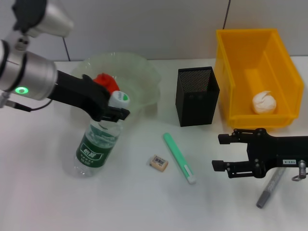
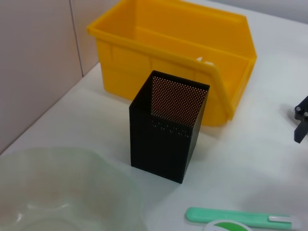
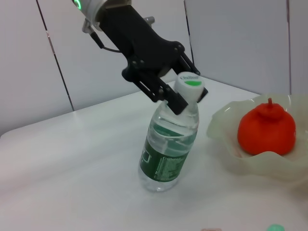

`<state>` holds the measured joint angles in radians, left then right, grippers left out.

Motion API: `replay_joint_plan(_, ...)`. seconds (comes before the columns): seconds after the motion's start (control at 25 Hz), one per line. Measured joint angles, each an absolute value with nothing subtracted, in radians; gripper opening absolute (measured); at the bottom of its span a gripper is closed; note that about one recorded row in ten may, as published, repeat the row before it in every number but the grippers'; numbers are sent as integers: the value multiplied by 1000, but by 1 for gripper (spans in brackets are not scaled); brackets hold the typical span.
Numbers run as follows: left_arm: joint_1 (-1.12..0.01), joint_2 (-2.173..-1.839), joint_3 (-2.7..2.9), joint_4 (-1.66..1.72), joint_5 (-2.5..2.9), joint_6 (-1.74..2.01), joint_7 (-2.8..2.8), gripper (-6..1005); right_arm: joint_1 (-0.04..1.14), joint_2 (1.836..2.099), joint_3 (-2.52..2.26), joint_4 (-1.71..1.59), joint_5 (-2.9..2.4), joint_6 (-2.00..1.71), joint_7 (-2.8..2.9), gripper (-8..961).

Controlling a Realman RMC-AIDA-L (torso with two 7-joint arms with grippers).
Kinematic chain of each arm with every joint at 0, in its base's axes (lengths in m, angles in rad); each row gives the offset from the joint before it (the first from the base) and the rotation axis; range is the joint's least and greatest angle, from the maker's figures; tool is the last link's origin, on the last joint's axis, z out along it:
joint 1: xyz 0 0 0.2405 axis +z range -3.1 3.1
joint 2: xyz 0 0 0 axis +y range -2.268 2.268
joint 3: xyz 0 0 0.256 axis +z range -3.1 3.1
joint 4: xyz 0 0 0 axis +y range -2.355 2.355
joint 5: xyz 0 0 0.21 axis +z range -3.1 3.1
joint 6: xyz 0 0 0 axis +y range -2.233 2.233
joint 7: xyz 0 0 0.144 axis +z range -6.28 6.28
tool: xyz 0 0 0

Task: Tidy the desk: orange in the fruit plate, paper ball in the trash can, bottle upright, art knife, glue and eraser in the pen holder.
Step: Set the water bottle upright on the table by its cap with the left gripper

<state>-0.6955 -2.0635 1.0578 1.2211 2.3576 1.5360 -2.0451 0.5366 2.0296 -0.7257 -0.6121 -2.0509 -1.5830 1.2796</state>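
My left gripper (image 1: 114, 113) is shut on the neck of the bottle (image 1: 94, 147), just under its white-and-green cap. The bottle leans with its base on the table beside the fruit plate (image 1: 144, 77). In the right wrist view the gripper (image 3: 185, 96) pinches the bottle (image 3: 168, 144). The orange (image 1: 107, 82) lies in the plate. The paper ball (image 1: 264, 102) lies in the trash can (image 1: 231, 72). The eraser (image 1: 159, 162) and a green stick with a white tip (image 1: 179, 158) lie in front of the pen holder (image 1: 196, 96). My right gripper (image 1: 219, 152) hovers open and empty.
A grey pen-like tool (image 1: 269, 190) lies under my right arm near the front right edge. The left wrist view shows the pen holder (image 2: 168, 130) standing close to the trash can (image 2: 168, 48), with the plate's rim (image 2: 57, 192) nearby.
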Motion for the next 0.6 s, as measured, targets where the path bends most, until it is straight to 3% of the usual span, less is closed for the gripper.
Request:
replay_joint_plan(0.28, -695, -2059, 884, 1228, 2336, 1648, -1975, 453, 542, 2030, -725, -611, -2051, -1583, 1286, 794)
replay_joint_plan(0.6, -618, -2033, 801, 1255, 2204, 1689, -1916, 457, 547, 2029, -728, -612, -2050, -1584, 1294, 794)
